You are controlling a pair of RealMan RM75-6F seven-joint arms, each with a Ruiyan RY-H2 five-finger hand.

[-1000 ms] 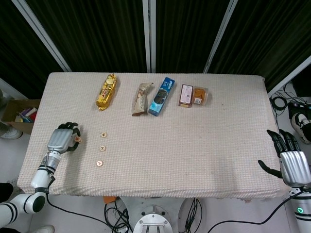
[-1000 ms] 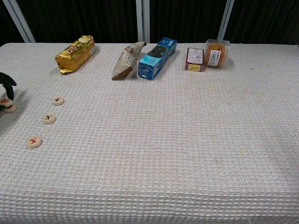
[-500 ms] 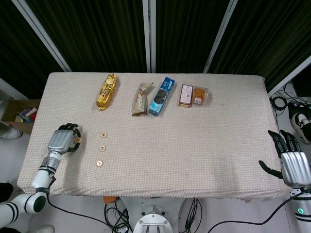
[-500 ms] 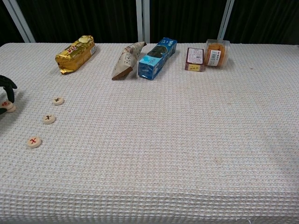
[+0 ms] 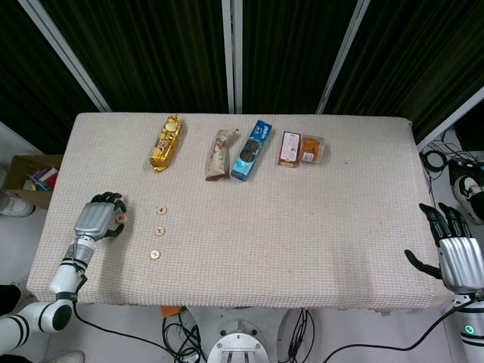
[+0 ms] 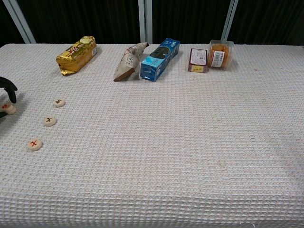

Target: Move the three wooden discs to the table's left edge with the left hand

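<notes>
Three small wooden discs with an x mark lie in a column at the table's left: the far one (image 5: 161, 210) (image 6: 59, 102), the middle one (image 5: 159, 231) (image 6: 49, 120) and the near one (image 5: 155, 255) (image 6: 34, 144). Left of them, near the table's left edge, my left hand (image 5: 96, 219) (image 6: 5, 88) has its fingers curled and pinches another disc (image 5: 119, 219) (image 6: 9, 109), low over the cloth. My right hand (image 5: 457, 255) hangs off the table's near right corner with fingers spread and nothing in it; the chest view does not show it.
Along the far side lie a gold snack bag (image 5: 165, 141), a beige wrapper (image 5: 219, 153), a blue biscuit pack (image 5: 252, 149) and a clear box of snacks (image 5: 301, 148). A cardboard box (image 5: 30, 175) stands on the floor beyond the left edge.
My left hand has stayed in place with the disc in its fingers. The three discs on the cloth have not moved. My right hand has barely moved.
</notes>
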